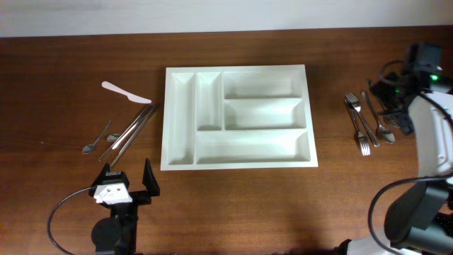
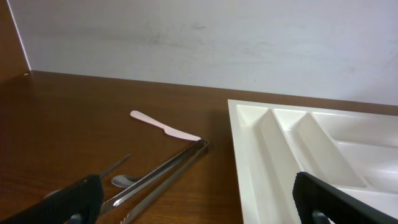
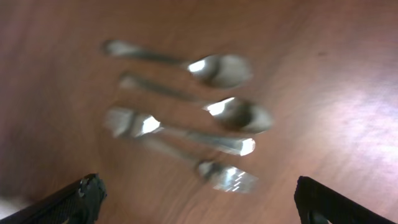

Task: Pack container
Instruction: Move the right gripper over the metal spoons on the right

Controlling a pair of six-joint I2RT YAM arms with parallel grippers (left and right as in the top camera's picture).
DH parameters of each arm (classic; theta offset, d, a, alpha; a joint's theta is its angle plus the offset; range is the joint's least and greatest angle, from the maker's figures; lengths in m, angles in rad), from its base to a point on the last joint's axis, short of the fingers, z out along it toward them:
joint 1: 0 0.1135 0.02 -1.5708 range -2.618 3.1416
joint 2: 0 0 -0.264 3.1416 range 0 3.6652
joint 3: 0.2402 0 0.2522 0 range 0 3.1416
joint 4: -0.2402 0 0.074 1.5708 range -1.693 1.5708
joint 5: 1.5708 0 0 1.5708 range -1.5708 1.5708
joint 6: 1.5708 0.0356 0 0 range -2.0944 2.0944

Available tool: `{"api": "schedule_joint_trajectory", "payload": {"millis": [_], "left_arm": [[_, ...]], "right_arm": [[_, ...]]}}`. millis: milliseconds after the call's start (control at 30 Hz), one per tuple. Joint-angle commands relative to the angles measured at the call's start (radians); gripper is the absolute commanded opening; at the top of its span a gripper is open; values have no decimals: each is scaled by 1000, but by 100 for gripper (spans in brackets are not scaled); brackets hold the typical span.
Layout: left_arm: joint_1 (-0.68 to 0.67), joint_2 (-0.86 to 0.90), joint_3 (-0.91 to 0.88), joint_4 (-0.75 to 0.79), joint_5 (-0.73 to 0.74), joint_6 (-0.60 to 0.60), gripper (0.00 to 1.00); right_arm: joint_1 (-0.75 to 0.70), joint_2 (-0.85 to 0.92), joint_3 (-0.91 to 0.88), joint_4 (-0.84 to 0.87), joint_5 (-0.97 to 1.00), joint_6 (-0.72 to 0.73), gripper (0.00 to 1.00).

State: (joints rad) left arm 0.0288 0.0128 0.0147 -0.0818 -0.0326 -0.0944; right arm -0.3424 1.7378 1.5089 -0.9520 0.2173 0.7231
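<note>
L gripper (image 1: 128,177): jaws wide apart, nothing betw. them; raised near front edge of table, just front-left of tray's corner.
L fingertips (image 2: 74,199): dark, at both bottom corners of wrist view; tongs and tray corner visible betw. them.
R gripper (image 3: 198,190): jaws spread wide, holding nothing; above cutlery group on right; wrist view blurred.
Container (image 1: 248,146): big white tray, flat at table centre, well apart from both grippers; two narrow slots along left side, two wide ones stacked at far right, one wide across front.
Tongs (image 1: 132,129): metal, arms together, lying diag. left of tray; far end near tray's left rim, not touching.
White knife (image 1: 126,92): plastic, beyond tongs; one end just beside tongs' far end.
Small spoon (image 1: 95,142): left of tongs, near, apart from them.
Forks (image 1: 359,126): two, side by side, right of tray, well apart from it.
Spoons (image 1: 379,122): two, just right of forks, partly under R arm's cables.
Table (image 1: 56,71): dark brown wood.
Wall (image 2: 186,43): plain white, behind table.
</note>
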Motion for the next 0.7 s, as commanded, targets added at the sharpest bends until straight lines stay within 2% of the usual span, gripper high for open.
{"api": "schedule_joint_trajectory", "payload": {"millis": [0,167,267,467,567,600,667], "left_arm": [[5,-6,-5,0,11,-5,99],[5,-6,-5,0,11,-5,99],[5,-6,-5,0,11,-5,99],[5,-6,-5,0,11,-5,99],[5,-6,-5,0,11,-5,99],[5,-6,-5,0,11,-5,99],[5,-6,-5,0,11,-5,99]], "right_arm": [[-84,-3,18,-31,56,29,99],[-154,-2,14,-60,48,-16,99],[-189,-1,-13,-19,-10,-18,100],[-273,3,-214,311,-402,-208,95],[-309,3,-293,425,-515,-248,95],[-346,3,-357,522,-645,-290,91],[-375,3,-399,589,-723,-289,90]]}}
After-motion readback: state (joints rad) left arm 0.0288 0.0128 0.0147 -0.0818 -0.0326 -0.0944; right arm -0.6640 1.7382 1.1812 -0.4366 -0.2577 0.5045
